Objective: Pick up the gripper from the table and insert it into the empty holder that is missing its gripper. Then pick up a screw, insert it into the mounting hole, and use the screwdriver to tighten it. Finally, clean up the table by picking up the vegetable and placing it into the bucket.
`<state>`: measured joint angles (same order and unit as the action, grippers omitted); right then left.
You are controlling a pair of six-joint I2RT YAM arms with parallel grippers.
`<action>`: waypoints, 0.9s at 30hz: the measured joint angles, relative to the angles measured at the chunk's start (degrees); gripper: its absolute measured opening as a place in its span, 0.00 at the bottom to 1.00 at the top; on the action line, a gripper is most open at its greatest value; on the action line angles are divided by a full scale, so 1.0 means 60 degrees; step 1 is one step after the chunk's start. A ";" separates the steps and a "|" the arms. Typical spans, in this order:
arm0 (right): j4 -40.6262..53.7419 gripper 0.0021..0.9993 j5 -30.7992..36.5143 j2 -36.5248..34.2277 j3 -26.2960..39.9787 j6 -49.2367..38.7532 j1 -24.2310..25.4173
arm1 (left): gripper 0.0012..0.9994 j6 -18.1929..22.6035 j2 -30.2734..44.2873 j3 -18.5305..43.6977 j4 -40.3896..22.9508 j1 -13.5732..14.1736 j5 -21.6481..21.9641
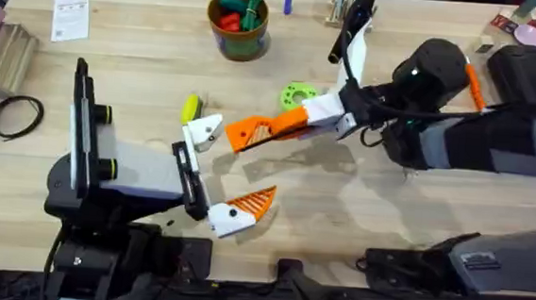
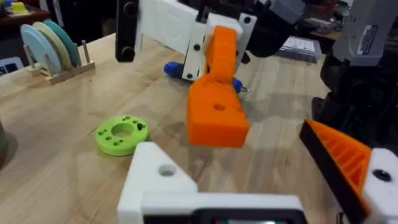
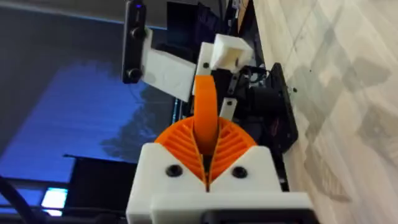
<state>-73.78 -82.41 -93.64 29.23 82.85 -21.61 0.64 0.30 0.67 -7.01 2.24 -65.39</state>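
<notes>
Right claw (image 1: 300,117) clenched on the gripper (image 1: 262,131), ribbed orange pads (image 3: 231,144) pinching the orange wedge from both sides. Wedge held off the tabletop (image 1: 131,74), pointing toward the left arm's claw, tip just short of the holder (image 1: 205,130). Holder: white finger base, bare, mounting hole facing up in the left wrist view (image 2: 165,170). Twin finger (image 1: 240,210) beside it carrying a ribbed orange tip.

Left claw (image 1: 217,170) released, fingers spread wide, nothing between them; the orange wedge hanging just ahead of the gap.

Green disc with holes (image 1: 297,96) flat on the tabletop, just beyond the right claw. Vegetable (image 1: 191,107), yellow, lying on the tabletop close behind the holder. Screwdriver (image 2: 177,69), blue, partly hidden behind the held wedge in the left wrist view, lying on the wood. Bucket (image 1: 240,22) upright at the far edge, well apart from both claws, red and green toys inside. Black cable coil (image 1: 15,115) at the left edge.
</notes>
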 joint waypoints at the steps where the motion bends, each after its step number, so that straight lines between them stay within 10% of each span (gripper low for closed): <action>1: -0.0135 0.01 -0.0004 -0.0109 0.0000 0.0151 -0.0007 | 0.99 0.0000 0.0000 0.0000 0.0000 0.0000 -0.0003; 27: -0.0343 0.01 0.0841 -0.1057 0.0000 0.0583 -0.0667 | 0.99 0.0000 0.0000 0.0000 0.0000 0.0000 0.0000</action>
<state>-75.83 -77.36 -99.98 29.23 86.35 -25.61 0.64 0.30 0.67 -7.01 2.24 -65.39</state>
